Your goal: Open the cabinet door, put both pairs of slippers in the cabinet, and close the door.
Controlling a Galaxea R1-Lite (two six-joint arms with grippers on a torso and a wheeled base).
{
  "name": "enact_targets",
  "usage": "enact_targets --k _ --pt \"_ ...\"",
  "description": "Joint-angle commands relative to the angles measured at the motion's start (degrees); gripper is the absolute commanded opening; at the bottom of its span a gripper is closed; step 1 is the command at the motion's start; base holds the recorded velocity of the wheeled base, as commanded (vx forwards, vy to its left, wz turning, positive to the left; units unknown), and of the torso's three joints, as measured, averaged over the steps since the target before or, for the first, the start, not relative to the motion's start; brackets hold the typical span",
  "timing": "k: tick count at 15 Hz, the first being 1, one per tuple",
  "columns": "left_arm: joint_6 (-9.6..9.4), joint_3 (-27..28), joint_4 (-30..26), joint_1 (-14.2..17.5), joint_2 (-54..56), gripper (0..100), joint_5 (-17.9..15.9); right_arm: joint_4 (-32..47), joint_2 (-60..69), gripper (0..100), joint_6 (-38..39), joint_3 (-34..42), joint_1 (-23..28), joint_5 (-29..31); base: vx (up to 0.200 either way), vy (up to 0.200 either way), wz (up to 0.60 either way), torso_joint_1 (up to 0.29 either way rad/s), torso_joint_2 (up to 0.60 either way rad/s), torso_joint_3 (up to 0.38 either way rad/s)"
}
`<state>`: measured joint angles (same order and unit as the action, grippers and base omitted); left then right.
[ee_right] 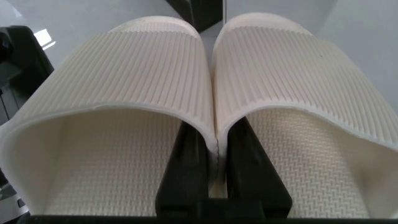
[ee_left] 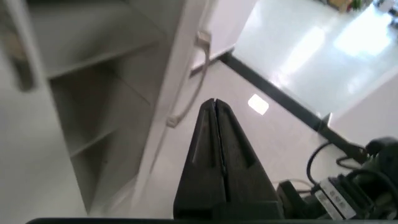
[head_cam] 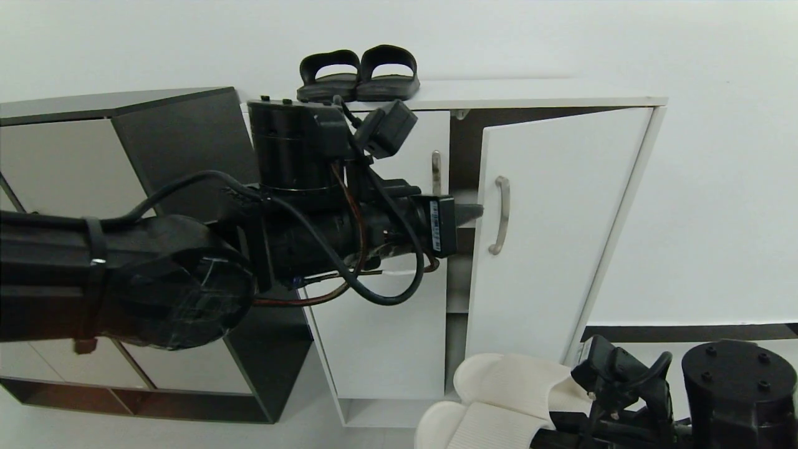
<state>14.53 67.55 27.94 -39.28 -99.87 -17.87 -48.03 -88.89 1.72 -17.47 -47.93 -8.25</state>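
Observation:
The white cabinet's right door (head_cam: 555, 237) stands partly open, showing bare shelves (ee_left: 87, 74) inside. My left gripper (head_cam: 475, 212) is shut, fingers pressed together (ee_left: 214, 112), its tip at the door's free edge beside the metal handle (head_cam: 500, 215); I cannot tell whether it touches. A black pair of slippers (head_cam: 358, 75) sits on the cabinet top. Low in front of the cabinet, my right gripper (ee_right: 216, 165) is shut on the white pair of slippers (head_cam: 499, 393), pinching the two adjoining straps (ee_right: 211, 93) together.
The left cabinet door (head_cam: 386, 324) is closed, its handle (head_cam: 436, 173) just behind my left wrist. A dark unit with closed light-coloured fronts adjoins the cabinet on the left. White wall with a dark skirting (head_cam: 686, 332) lies to the right, with bare floor (ee_left: 280, 68) below.

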Motion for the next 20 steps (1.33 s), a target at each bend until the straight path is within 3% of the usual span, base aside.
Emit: enact_targets --k 1,5,8,10,16,20 --pt "0.41 0.4 1.9 2.2 0.0 0 -0.1 0.0 0.4 0 -0.7 0.1 -0.1 0.0 0.0 0.0 0.0 0.0 0.0 0.0" --pt "1.46 5.8 4.5 4.6 -6.9 0 -0.1 0.0 0.2 0 -1.1 0.2 -0.1 0.0 0.0 0.0 0.0 0.0 0.0 0.0" --pt "1.29 7.5 9.4 3.9 -10.7 0 -1.9 0.0 -0.3 0 -1.1 0.2 -0.1 0.1 0.0 0.0 0.0 0.0 0.0 0.0" --pt "1.38 9.4 7.4 3.4 -11.7 0 -5.0 0.0 -0.5 0 -1.2 0.2 -0.2 0.1 0.0 0.0 0.0 0.0 0.0 0.0" --pt "1.38 17.2 3.3 3.3 -16.0 0 -5.2 1.2 -0.9 0 -1.1 1.3 -3.6 0.1 0.0 0.0 0.0 0.0 0.0 0.0" --pt "1.38 17.9 1.4 1.7 -16.6 0 -4.9 1.3 -1.2 0 -1.0 1.9 -5.3 0.0 -0.2 0.0 0.0 0.004 0.0 0.002"
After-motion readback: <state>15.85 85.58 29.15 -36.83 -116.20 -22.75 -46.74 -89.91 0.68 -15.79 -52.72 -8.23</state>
